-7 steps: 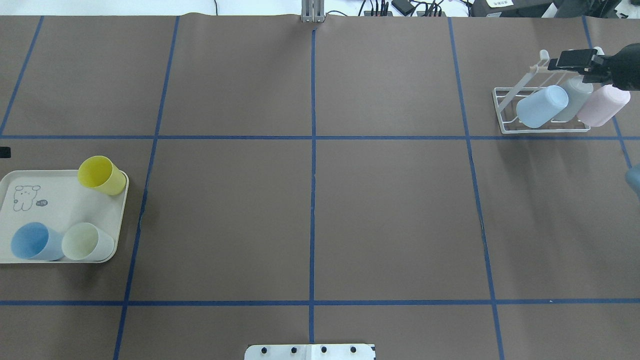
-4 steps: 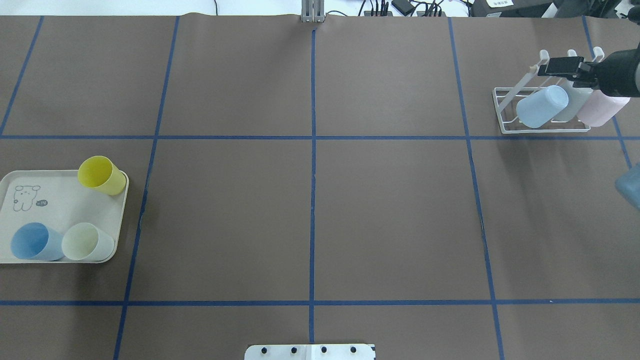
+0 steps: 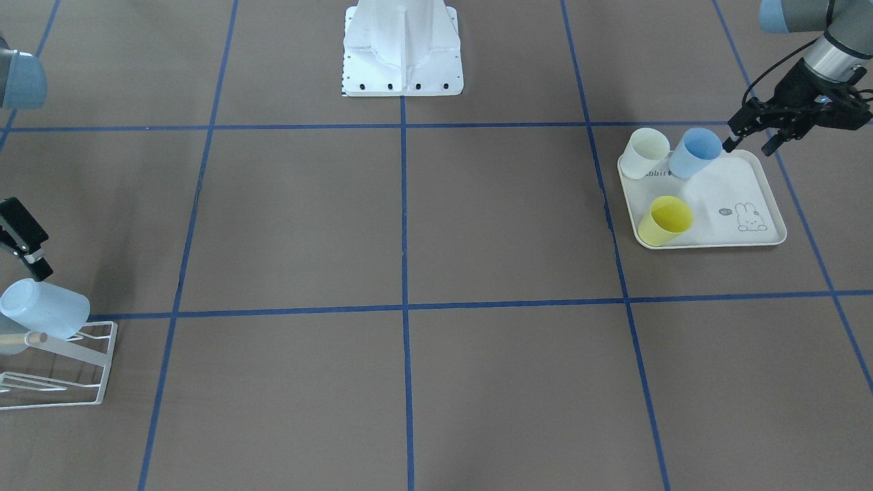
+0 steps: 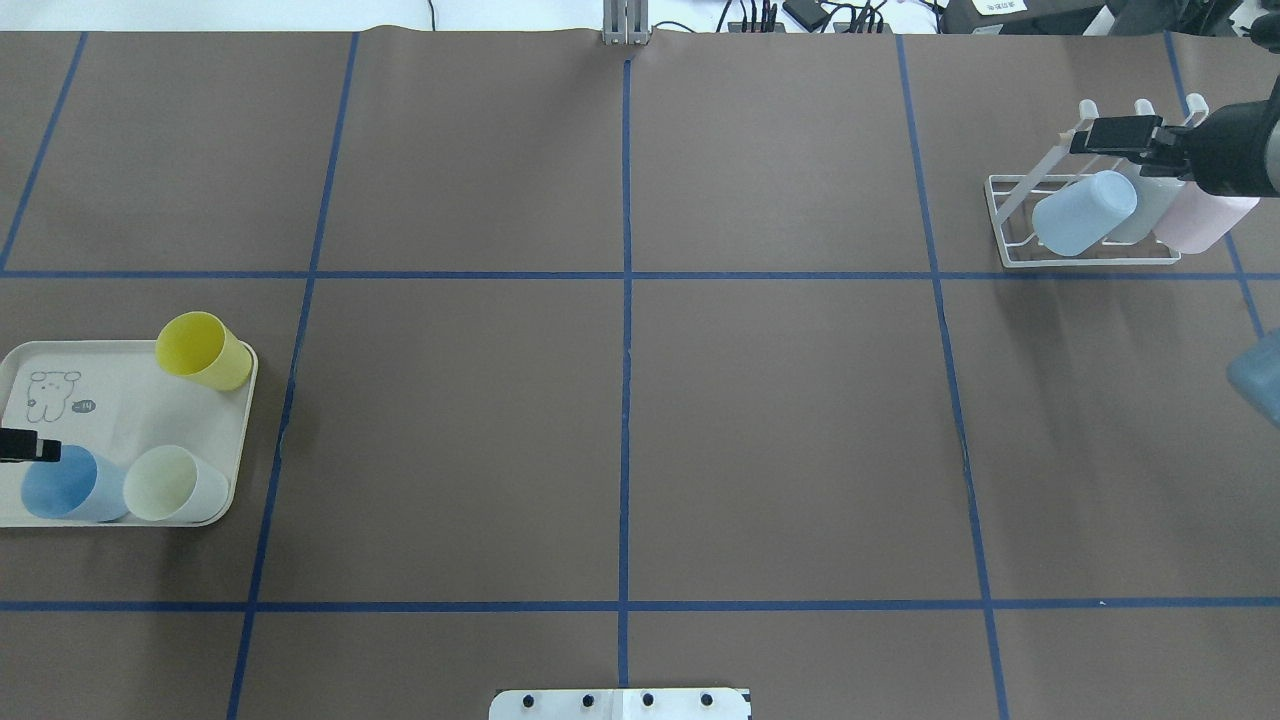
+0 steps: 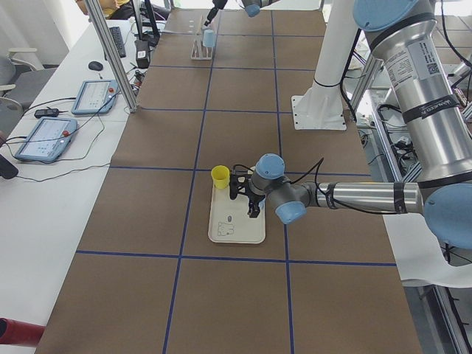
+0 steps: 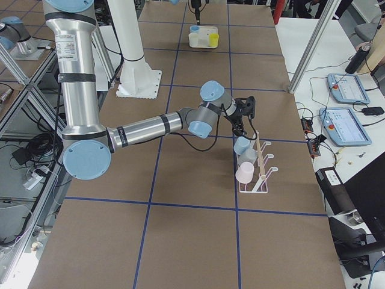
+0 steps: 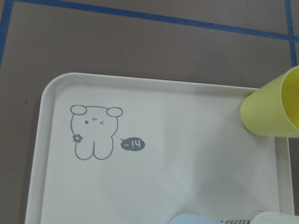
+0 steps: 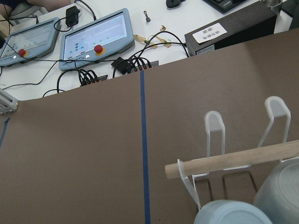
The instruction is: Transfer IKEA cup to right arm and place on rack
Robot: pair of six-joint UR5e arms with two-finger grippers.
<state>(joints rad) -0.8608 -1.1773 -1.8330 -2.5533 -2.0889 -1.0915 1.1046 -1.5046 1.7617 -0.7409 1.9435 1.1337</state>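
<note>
Where the bench [image 4: 620,440] lies nearer, on the robot's left, a cream rabbit-print tray [image 4: 120,410] holds three upright cups. The blue cup [image 4: 65,485] and a cream cup [image 4: 175,483] stand side by side at its near edge, and a yellow cup [image 4: 203,350] stands at a far corner. The left end effector [image 3: 750,145] hovers just beside the blue cup, fingers apart, gripping nothing. Farther off, on the robot's right, the white wire rack [image 8: 233,161] carries three tilted cups in a row: light blue [image 4: 1085,212], pale grey [image 4: 1150,205] and pink [image 4: 1205,222]. The right end effector [image 4: 1095,135] hangs over them, its fingers apart.
</note>
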